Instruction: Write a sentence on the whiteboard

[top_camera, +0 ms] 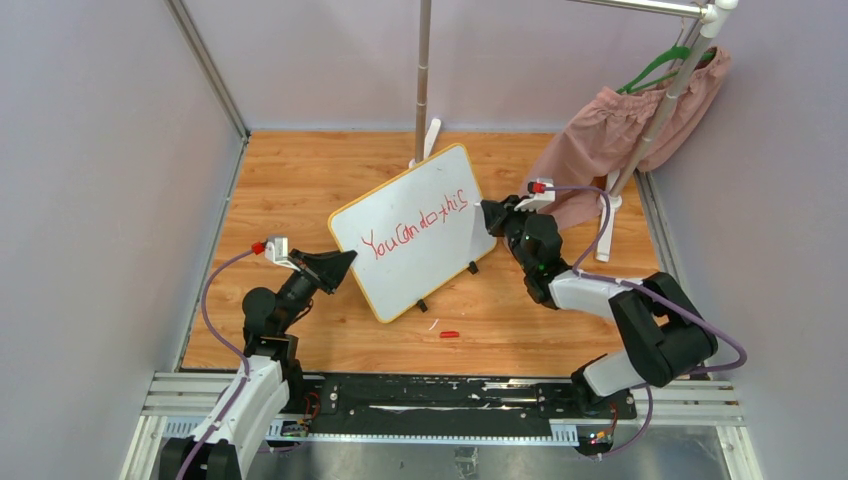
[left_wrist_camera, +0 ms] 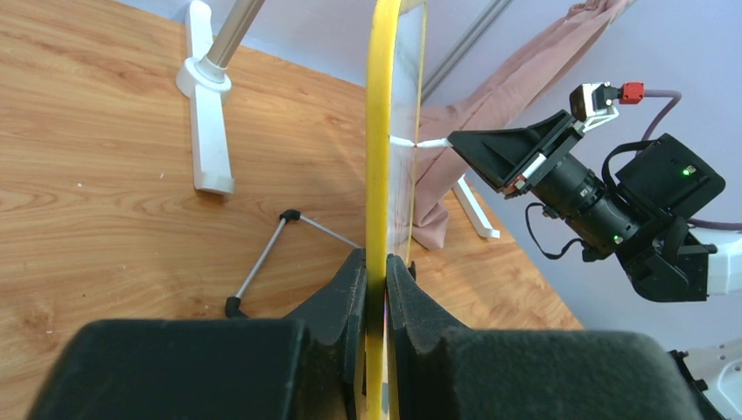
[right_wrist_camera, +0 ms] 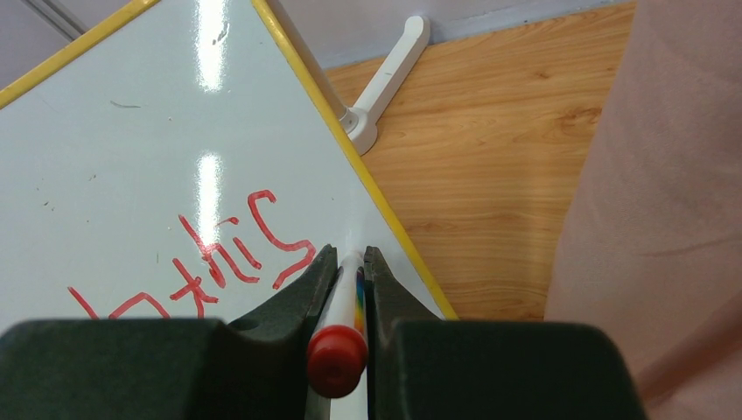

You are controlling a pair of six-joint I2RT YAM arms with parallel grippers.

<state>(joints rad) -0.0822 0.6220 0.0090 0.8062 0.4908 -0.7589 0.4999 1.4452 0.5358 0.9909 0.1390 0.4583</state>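
Task looked nearly finished. The flat white whiteboard with the thin yellow-orange rim (top_camera: 415,232) stood tilted on its small black feet at mid tabletop (top_camera: 300,180), a light wood-grain surface. The red handwritten sentence (top_camera: 413,226) ran in one slanted line across the board and read "You can do this" in the top view. I couldn't make out a closing full stop there.

The left pincer (top_camera: 340,265) was clamped on the board's lower-left edge. In the left wrist view both fingers (left_wrist_camera: 350,284) pressed the yellow rim from either side, steadying the board.

The right pincer (top_camera: 492,215) was closed on a white-barrelled marker with a red end (right_wrist_camera: 343,328), just beside the board's right edge. In the right wrist view the marker pointed at the white face just right of the final "s", near the yellow rim. In the left wrist view its white tip appeared to be touching the board. My read: it was placing or about to place the final dot, though the dot itself wasn't visible.

What was left, by my judgement: the full stop if missing, then lifting the marker clear and releasing the board.

A small red cap-like piece (top_camera: 449,333) lay on the tabletop in front of the board. If it was the marker's cap, recapping might also remain.
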